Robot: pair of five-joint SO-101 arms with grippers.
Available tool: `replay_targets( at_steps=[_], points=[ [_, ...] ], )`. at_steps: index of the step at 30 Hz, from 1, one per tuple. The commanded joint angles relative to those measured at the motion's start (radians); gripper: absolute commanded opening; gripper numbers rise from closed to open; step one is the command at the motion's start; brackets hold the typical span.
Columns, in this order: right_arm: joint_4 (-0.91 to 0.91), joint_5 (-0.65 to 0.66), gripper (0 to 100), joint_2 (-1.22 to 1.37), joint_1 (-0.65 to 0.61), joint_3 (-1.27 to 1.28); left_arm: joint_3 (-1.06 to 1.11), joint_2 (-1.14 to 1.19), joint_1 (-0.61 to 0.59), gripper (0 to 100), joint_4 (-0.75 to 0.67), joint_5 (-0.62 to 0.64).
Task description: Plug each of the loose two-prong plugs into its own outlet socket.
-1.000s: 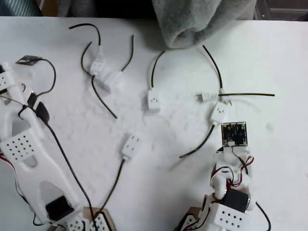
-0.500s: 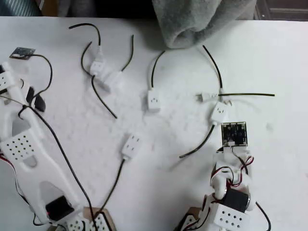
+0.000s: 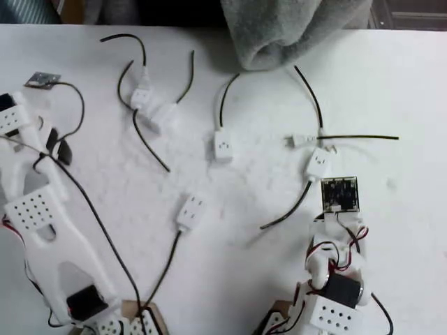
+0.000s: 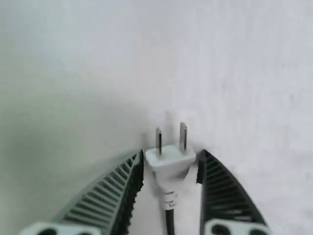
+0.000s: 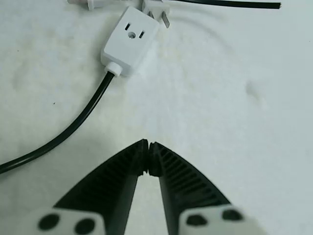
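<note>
At the bench's (image 3: 230, 279) left edge, we've got the left tool (image 4: 171, 154) closing on a two-prong plug (image 4: 169, 164), prongs pointing straight out past its tips, cord running back between them. Right tool (image 5: 148, 145) is closed up empty, near an outlet socket (image 5: 129, 41) lying slots-up, cord end toward that arm.

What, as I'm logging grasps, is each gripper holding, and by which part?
Left gripper: nothing yet, closing on a two-prong plug by the sides of its white body. Right gripper: shut, holding nothing.
</note>
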Motion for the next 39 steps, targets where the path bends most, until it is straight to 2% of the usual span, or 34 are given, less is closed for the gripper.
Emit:
replay_targets(
  at_steps=[1,2,8,13,18,22,27,33,37,39],
  points=[
    [0.002,0.008,2.2,-0.01,-0.01,0.003,-0.011,0.015,0.033,5,-0.009,0.009],
    [0.002,0.008,2.2,-0.01,-0.01,0.003,-0.005,0.015,0.044,2,-0.009,0.009],
    [0.002,0.008,2.2,-0.01,-0.01,0.003,-0.012,0.005,0.081,2,-0.005,0.018],
    [0.001,0.008,2.2,-0.01,-0.01,0.003,-0.14,-0.047,0.111,2,0.196,0.012],
    [-0.001,0.008,2.2,-0.01,-0.01,0.003,-0.106,-0.179,0.101,2,0.195,0.014],
    [-0.001,0.008,2.2,-0.01,-0.01,0.003,0.094,-0.349,0.116,2,0.195,0.014],
    [-0.001,0.008,2.2,-0.01,-0.01,0.003,0.502,-0.671,0.202,2,0.195,0.012],
    [-0.001,0.008,2.2,-0.01,-0.01,0.003,0.921,-1.087,0.394,2,0.19,0.021],
    [-0.001,0.008,2.2,-0.01,-0.01,0.003,1.128,-1.334,0.532,2,0.189,0.025],
    [-0.001,0.008,2.2,-0.01,-0.01,0.003,1.211,-1.442,0.602,2,0.17,0.068]
  ],
)
